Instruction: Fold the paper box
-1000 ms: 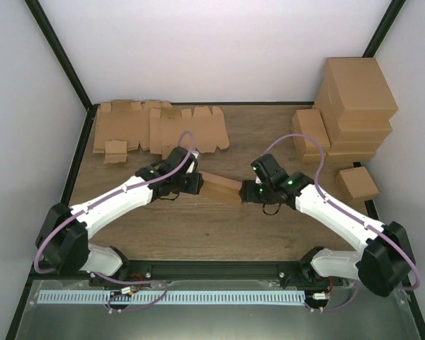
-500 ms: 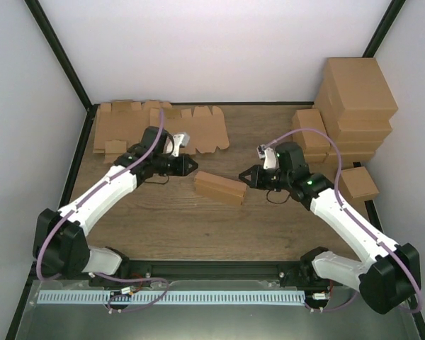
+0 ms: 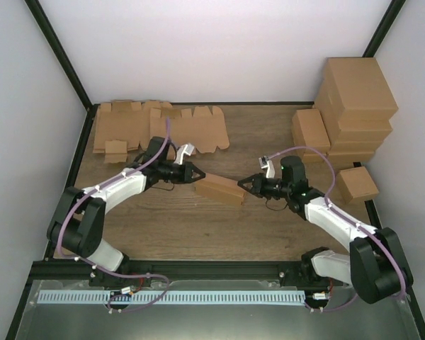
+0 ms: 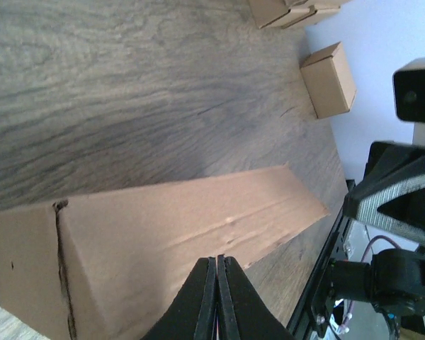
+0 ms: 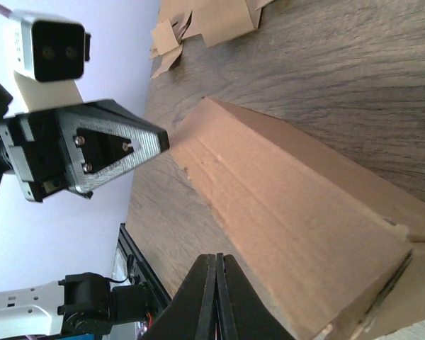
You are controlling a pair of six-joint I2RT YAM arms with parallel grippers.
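Wood-grain tabletop with white walls around it: we are working at its middle, where the paper box (image 3: 219, 188) is lying closed up as a small oblong, slanted between our two arms. We are holding the left gripper (image 3: 197, 174) at its left end and the right gripper (image 3: 242, 183) at its right end. Both have their fingers pressed together with nothing between them, and we cannot tell whether the tips are touching the cardboard. Folding looks all but done, so we are judging this as a last squaring of the ends. Next we are probably needing to press the end flaps home evenly from both sides, or back away, without sliding the light box toward the flat blanks (image 3: 159, 127) or the finished boxes (image 3: 354, 99).
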